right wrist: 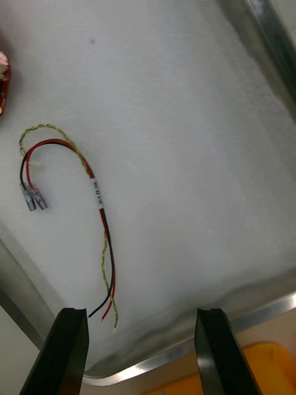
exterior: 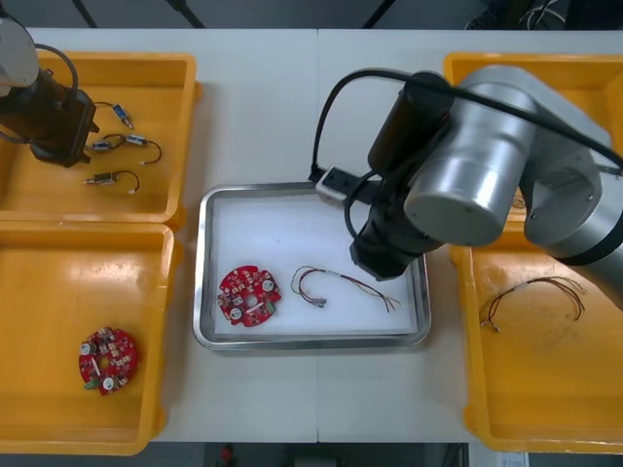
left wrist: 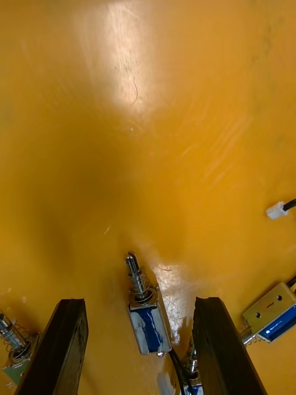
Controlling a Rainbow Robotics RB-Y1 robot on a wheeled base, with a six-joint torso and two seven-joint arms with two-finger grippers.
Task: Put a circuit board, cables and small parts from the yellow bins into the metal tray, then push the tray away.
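The metal tray (exterior: 208,292), white inside, holds a round red circuit board (exterior: 249,295) and a red and yellow cable (exterior: 341,282). My right gripper (right wrist: 140,352) hovers open just above the tray's right part. The cable (right wrist: 102,210) lies loose beyond its fingers, one end near the left fingertip (right wrist: 69,333). My left gripper (left wrist: 139,345) is open low inside the far left yellow bin (exterior: 165,78). A small metal part (left wrist: 147,315) with a blue body lies between its fingers, untouched.
More small metal parts (exterior: 127,143) with black leads lie in the far left bin. A second circuit board (exterior: 107,360) sits in the near left bin (exterior: 39,282). A cable (exterior: 535,297) lies in the near right bin (exterior: 545,418). The right arm (exterior: 467,165) hangs over the tray's right edge.
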